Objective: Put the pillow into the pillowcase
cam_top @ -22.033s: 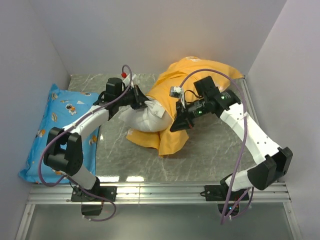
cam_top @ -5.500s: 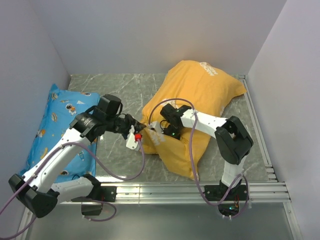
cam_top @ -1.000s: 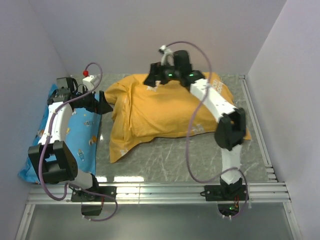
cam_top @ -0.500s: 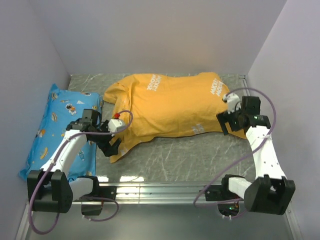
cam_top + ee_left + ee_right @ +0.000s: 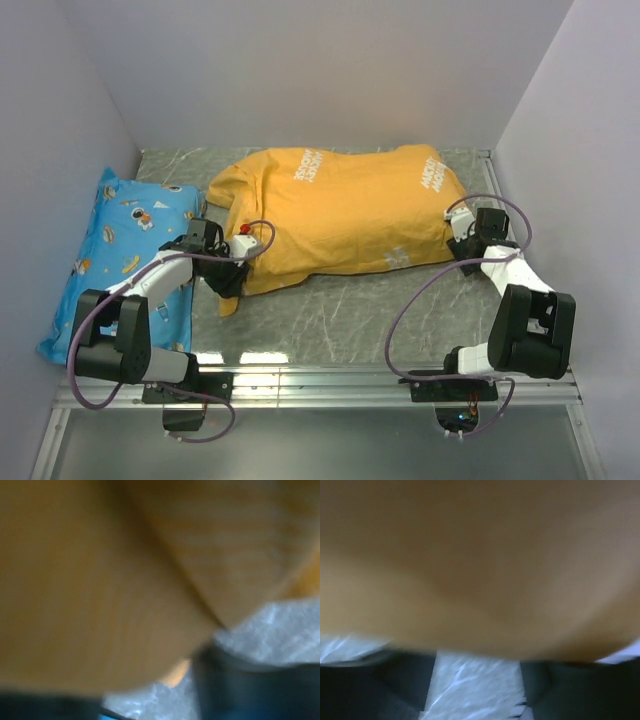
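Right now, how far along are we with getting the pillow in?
Done, it seems: the pillowcase lies filled out across the table, with no white of the pillow showing. In hand: the left gripper sits at its loose near-left corner, the right gripper at its right end. Left: probably only straightening that slack corner.

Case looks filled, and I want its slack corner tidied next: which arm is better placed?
Left. The left gripper sits right at the flat, loose near-left corner of the pillowcase, while the right gripper is at the stuffed right end, far from that slack.
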Tool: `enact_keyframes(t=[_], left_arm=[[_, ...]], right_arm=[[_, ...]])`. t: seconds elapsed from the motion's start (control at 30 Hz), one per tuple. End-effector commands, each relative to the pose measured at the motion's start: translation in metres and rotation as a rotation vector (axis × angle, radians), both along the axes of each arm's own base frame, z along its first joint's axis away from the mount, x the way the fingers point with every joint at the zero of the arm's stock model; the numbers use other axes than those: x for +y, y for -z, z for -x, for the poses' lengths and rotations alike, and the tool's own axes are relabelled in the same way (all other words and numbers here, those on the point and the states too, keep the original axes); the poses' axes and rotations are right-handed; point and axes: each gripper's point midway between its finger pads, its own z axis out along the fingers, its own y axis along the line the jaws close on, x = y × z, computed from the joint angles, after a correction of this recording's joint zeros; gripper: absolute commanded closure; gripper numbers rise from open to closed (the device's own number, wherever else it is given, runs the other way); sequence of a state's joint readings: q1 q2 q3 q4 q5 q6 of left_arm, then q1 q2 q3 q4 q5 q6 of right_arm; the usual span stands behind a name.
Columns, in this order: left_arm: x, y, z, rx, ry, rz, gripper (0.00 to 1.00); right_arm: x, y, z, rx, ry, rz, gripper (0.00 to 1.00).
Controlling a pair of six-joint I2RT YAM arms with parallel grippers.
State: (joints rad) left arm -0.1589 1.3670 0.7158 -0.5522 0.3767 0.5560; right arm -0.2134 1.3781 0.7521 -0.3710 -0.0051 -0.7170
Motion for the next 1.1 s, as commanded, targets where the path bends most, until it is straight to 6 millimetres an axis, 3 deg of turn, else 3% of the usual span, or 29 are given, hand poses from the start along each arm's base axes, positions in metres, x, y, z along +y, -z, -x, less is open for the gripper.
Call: enact_keyframes(t=[0.0,0.03,0.07,0.1,0.23,0.27,0.43,0.47,0.53,0.57,0.67,0.77,0.8,0.87,0.9,0.93,0.97,1.03,1.07], left_arm=[[-0.011,-0.030,-0.042,-0.147,-0.049,0.068,0.57],[-0.011,-0.037,-0.047,-0.171,-0.055,0.073,0.70],[-0.009,-0.042,-0.051,-0.184,-0.072,0.072,0.96],[-0.008,-0.052,-0.058,-0.210,-0.084,0.076,1.00],[-0.002,-0.092,-0.075,-0.271,-0.136,0.133,1.00],[-0.003,-0.100,-0.075,-0.276,-0.133,0.161,1.00],[-0.003,-0.142,-0.082,-0.367,-0.140,0.205,1.00],[-0.004,-0.149,-0.082,-0.379,-0.139,0.214,1.00],[-0.007,-0.173,-0.083,-0.425,-0.136,0.240,1.00],[-0.007,-0.181,-0.084,-0.444,-0.143,0.248,1.00],[-0.007,-0.222,-0.090,-0.544,-0.171,0.285,1.00],[-0.006,-0.277,-0.092,-0.654,-0.214,0.351,1.00],[-0.004,-0.298,-0.091,-0.695,-0.223,0.373,1.00],[-0.008,-0.314,-0.084,-0.726,-0.209,0.402,1.00],[-0.008,-0.312,-0.081,-0.718,-0.204,0.397,1.00],[-0.007,-0.307,-0.080,-0.708,-0.201,0.389,1.00],[-0.007,-0.302,-0.080,-0.697,-0.200,0.379,1.00],[-0.005,-0.284,-0.081,-0.662,-0.200,0.359,1.00],[-0.005,-0.278,-0.081,-0.655,-0.196,0.349,1.00]], right_arm=[[-0.023,-0.037,-0.045,-0.220,0.071,0.056,0.53],[-0.023,-0.039,-0.049,-0.234,0.084,0.049,0.61],[-0.027,-0.040,-0.050,-0.240,0.106,0.047,0.93],[-0.030,-0.045,-0.054,-0.257,0.118,0.043,1.00],[-0.033,-0.064,-0.052,-0.309,0.144,-0.009,1.00],[-0.038,-0.077,-0.048,-0.346,0.155,-0.011,1.00],[-0.024,-0.115,-0.040,-0.448,0.087,-0.110,1.00],[-0.020,-0.133,-0.040,-0.480,0.060,-0.121,1.00],[-0.011,-0.147,-0.035,-0.505,0.040,-0.182,1.00],[-0.008,-0.172,-0.035,-0.558,0.020,-0.184,1.00],[0.004,-0.212,-0.031,-0.645,0.021,-0.257,1.00],[0.005,-0.281,-0.026,-0.818,0.052,-0.279,1.00],[0.005,-0.294,-0.023,-0.851,0.054,-0.282,1.00],[0.013,-0.310,-0.015,-0.856,0.012,-0.280,1.00],[0.014,-0.303,-0.013,-0.811,-0.024,-0.249,1.00],[0.017,-0.280,-0.007,-0.714,-0.019,-0.273,0.73],[0.015,-0.258,-0.008,-0.629,-0.023,-0.279,0.53],[0.011,-0.199,0.001,-0.418,-0.052,-0.272,0.25],[0.008,-0.174,0.008,-0.347,-0.051,-0.282,0.21]])
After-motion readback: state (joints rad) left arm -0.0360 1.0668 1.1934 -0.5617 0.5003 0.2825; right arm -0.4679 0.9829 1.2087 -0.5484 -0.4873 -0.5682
